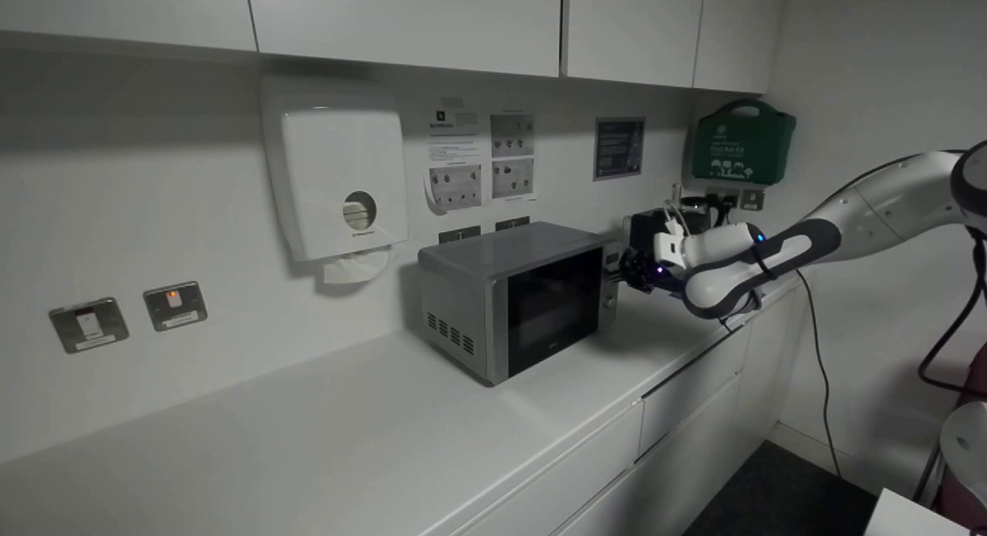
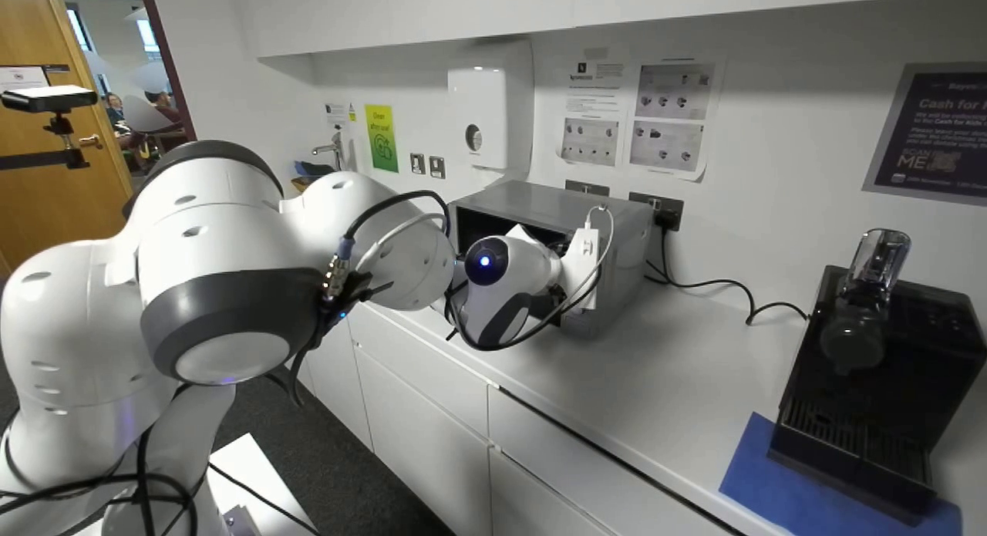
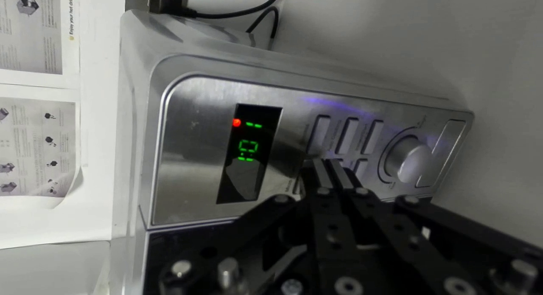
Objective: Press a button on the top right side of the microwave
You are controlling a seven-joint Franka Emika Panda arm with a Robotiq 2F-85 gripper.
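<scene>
The microwave point(image 1: 518, 301) faces the counter's point(image 1: 308, 428) front edge, long side along the wall point(image 1: 224, 197); the gripper's point(image 3: 328, 161) fingers point(image 3: 321, 176) are together.

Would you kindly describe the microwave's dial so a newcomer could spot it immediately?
Find the boxy silver microwave on the white counter, then the control panel beside its dark door. Go down from the lit display, past the buttons, to the dial. It is the only round, protruding control visible; the buttons are rectangular.
</scene>
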